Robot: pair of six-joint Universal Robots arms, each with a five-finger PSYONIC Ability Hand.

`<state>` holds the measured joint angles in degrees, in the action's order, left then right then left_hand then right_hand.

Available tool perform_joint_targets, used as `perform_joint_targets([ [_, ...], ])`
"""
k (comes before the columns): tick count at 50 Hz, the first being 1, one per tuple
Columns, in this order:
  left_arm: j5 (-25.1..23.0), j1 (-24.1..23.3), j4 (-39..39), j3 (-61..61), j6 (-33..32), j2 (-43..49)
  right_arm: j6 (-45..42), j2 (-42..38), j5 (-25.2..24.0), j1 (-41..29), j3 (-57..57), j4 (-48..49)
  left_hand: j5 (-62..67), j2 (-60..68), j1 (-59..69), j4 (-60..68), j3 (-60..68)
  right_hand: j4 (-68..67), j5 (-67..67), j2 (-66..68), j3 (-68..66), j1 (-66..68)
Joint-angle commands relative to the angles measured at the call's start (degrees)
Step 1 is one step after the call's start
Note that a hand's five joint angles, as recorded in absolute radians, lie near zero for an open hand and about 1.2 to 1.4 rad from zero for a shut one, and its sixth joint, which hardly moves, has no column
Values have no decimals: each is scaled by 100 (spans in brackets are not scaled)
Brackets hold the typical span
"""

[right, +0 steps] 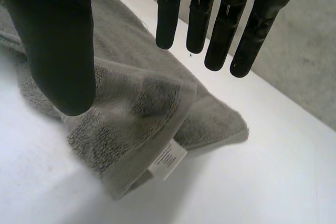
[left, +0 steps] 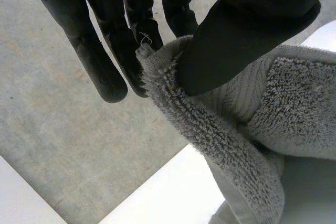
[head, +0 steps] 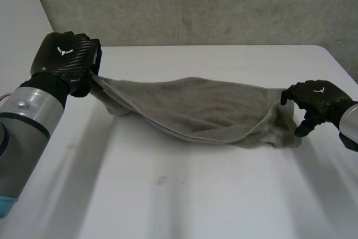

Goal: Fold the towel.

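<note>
Where the left robot hand (head: 66,60) pinches it, the towel (head: 207,110) hangs raised.

A white table (head: 196,205) had a grey, mottled wall (head: 224,4) rising behind its far edge. A paler, plain wall (head: 19,9) met that one beyond the far left corner. A few small dark specks (head: 161,180) marked the surface towards its near edge.
</note>
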<state>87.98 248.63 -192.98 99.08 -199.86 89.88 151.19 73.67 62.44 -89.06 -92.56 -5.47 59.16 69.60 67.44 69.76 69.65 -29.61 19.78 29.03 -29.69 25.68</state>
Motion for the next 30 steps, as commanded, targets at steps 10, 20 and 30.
perform_joint_targets([
  [10, 0, 19, -38, 314, 8, -58, -2216, -1074, -346, -446, 696, 160, 1084, 1040, 1256, 1024, 1035, -554, 537, 612, -546, 947],
  [20, 0, 19, -38, 323, 8, -5, -2427, -2066, -302, -797, 1653, 230, 1084, 1040, 1256, 1024, 1035, -671, 654, 729, -663, 1064],
  [30, 0, 80, -47, 288, 8, 21, -2550, -2507, -13, -920, 2233, 274, 1084, 1040, 1256, 1024, 1035, -5039, 5022, 5097, -5031, 5432],
])
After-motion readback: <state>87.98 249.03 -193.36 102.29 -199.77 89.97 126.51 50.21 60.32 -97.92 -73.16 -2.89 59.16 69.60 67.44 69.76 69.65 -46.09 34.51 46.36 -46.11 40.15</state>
